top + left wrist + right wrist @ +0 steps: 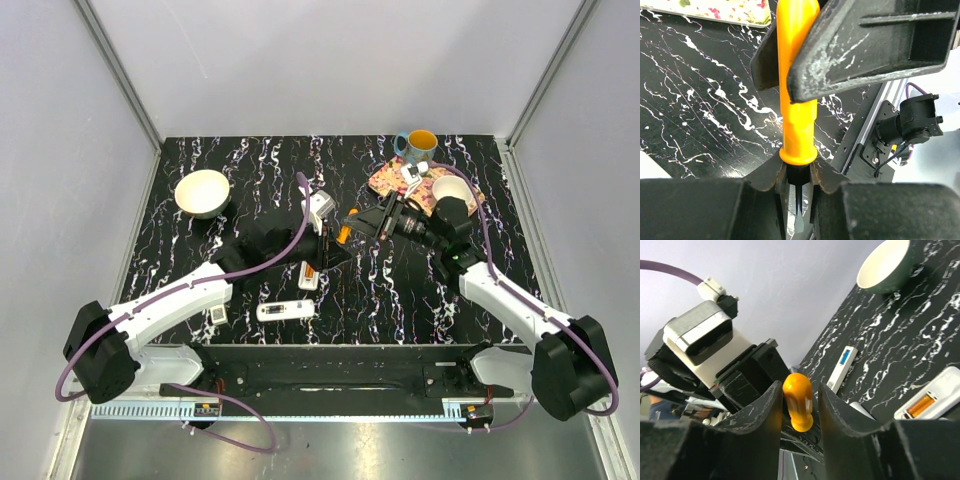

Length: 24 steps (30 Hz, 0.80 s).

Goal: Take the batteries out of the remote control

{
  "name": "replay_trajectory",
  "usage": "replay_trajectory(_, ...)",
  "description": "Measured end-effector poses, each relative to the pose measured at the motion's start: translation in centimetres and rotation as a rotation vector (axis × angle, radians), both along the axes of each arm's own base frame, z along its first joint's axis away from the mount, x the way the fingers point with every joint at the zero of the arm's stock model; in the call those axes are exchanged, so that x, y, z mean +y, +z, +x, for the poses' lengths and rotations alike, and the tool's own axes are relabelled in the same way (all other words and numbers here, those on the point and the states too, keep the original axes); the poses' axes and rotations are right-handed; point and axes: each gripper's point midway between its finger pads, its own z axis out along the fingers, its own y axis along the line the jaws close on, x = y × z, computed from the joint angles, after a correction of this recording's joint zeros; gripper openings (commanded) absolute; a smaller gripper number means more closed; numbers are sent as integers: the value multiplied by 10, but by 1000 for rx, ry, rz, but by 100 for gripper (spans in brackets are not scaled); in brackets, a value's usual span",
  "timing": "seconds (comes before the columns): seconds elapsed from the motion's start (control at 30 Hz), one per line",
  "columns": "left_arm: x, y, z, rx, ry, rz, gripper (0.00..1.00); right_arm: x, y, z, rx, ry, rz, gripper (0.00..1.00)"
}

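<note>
A white remote control (309, 275) lies open on the black marbled table, with an orange battery (920, 406) in its bay. A second white remote (285, 311) with a small blue mark lies nearer the arms. Above the table's middle my left gripper (799, 185) is shut on the black collar of an orange-handled screwdriver (797, 100), its flat blade pointing back between the fingers. My right gripper (799, 395) faces it with the orange handle (798, 400) between its fingers. One finger touches the handle and a thin gap shows at the other.
A cream bowl (202, 192) stands at the back left. A yellow-lined mug (418, 147), a floral tray (392, 183) and a white cup (450, 190) crowd the back right behind the right arm. A small white piece (218, 317) lies by the left arm.
</note>
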Motion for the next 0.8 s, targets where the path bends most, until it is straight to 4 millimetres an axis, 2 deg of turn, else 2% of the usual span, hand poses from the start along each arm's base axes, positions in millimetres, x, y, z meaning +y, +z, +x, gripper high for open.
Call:
replay_trajectory(0.1, 0, 0, 0, 2, 1, -1, 0, -3, -2, 4, 9, -47, -26, 39)
replay_trajectory(0.17, 0, 0, 0, 2, 1, -1, 0, -5, -3, 7, 12, -72, -36, 33)
replay_trajectory(0.33, 1, -1, 2, 3, 14, 4, 0, -6, -6, 12, 29, -104, -41, 30)
replay_trajectory(0.43, 1, -2, 3, 4, 21, 8, 0, -6, -6, 14, 40, -116, -35, 12)
replay_trajectory(0.47, 2, -3, 3, 6, 23, 9, 0, -6, -6, 14, 41, -118, -35, 0)
replay_trajectory(0.53, 2, -2, 4, 10, 31, 7, 11, -6, -8, 16, 45, -126, -39, 0)
replay_trajectory(0.57, 2, -3, 5, 10, 38, 9, 35, -6, -10, 17, 51, -132, -42, 0)
replay_trajectory(0.67, 3, -4, 6, 6, 44, 15, 75, -7, -13, 20, 57, -144, -51, 0)
replay_trajectory(0.8, 5, 1, 5, 4, 49, 4, 83, -9, -18, 25, 43, -175, -73, 0)
